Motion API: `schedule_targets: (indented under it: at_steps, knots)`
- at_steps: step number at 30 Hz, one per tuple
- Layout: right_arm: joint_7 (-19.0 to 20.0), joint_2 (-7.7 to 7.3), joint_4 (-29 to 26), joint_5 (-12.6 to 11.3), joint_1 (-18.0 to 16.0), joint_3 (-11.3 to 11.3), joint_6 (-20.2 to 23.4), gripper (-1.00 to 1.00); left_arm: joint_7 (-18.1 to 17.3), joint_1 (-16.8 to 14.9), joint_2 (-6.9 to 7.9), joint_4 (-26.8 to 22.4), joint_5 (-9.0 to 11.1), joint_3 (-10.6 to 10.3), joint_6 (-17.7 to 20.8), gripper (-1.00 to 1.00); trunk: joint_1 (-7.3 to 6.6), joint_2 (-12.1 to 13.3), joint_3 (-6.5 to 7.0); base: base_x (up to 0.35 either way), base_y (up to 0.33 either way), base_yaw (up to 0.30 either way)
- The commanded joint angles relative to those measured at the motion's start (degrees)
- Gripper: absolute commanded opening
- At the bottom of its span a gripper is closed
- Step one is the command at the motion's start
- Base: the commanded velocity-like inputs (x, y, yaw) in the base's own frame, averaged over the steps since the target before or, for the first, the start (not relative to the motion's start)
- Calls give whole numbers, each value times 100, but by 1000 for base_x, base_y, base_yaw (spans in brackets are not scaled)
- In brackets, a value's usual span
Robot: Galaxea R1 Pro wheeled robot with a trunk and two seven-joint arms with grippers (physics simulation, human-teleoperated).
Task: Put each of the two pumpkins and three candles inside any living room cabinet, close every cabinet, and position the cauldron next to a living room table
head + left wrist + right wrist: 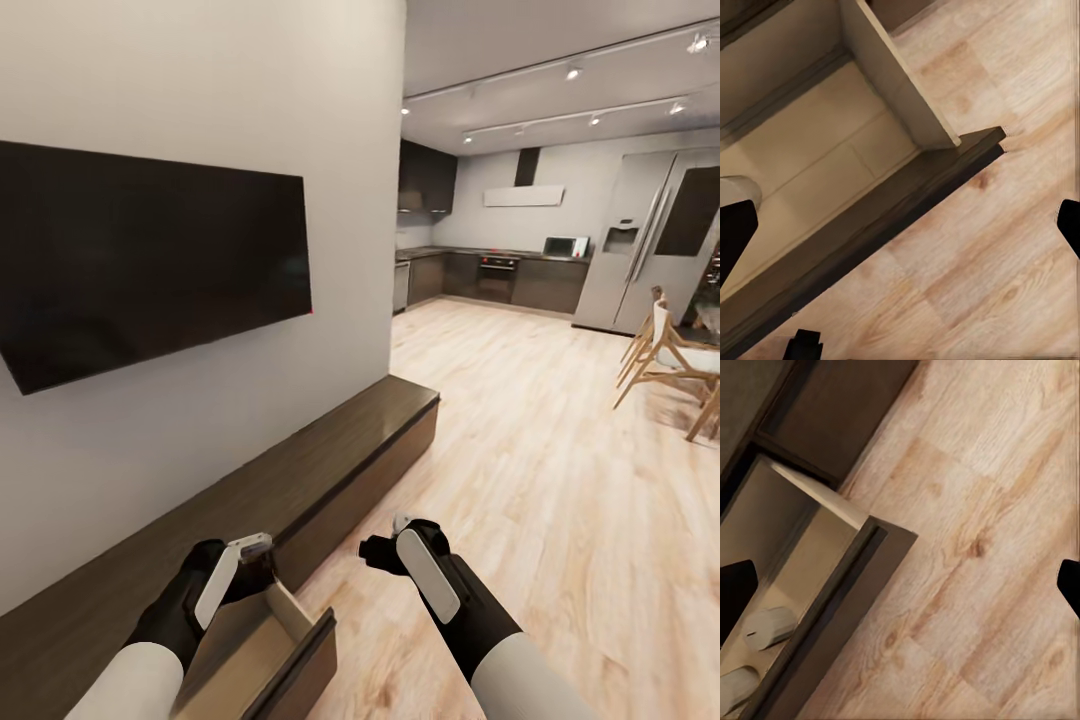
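Note:
The long dark-brown cabinet point(330, 460) runs along the wall under a TV. One drawer point(262, 640) stands pulled out, showing its pale inside point(817, 150) and dark front point(844, 607). My left gripper point(246, 560) hovers over that drawer, open, with nothing between its black fingertips point(733, 240). To its right, my right gripper point(392, 546) is open above the floor beside the drawer's corner. Two pale rounded shapes point(766, 627) lie inside the drawer; I cannot tell whether they are candles. The pumpkins and the cauldron are out of view.
A big black TV point(150, 260) hangs on the white wall. Light wood floor point(540, 470) stretches right toward a kitchen with a steel fridge point(650, 240). Wooden chairs point(672, 360) stand at the far right.

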Motion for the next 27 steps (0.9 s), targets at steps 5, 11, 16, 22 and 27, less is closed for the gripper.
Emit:
schedule_targets:
  at_steps: [5, 11, 16, 22, 27]
  knots:
    - [6, 0, 2, -5, 3, -1, 4, 100, 0, 0, 3, 0, 0, 0, 2, 100, 0, 0, 0, 0, 0, -286]
    - [8, 0, 7, -7, 3, -1, 7, 100, 0, 0, 0, 0, 2, 0, 2, 100, 0, 0, 0, 0, 0, -286]
    - [2, 0, 1, -7, 1, -1, 3, 100, 6, 1, 0, 1, -1, 0, -3, 100, 0, 0, 0, 0, 0, -286]
    - [8, 0, 5, -7, 2, -1, 7, 100, 10, 1, -3, 0, -3, 0, -2, 100, 0, 0, 0, 0, 0, -286]
    - [9, 0, 4, -7, 3, -1, 8, 100, 25, 2, -11, 0, -4, -4, -8, 100, 0, 0, 0, 0, 0, -286]
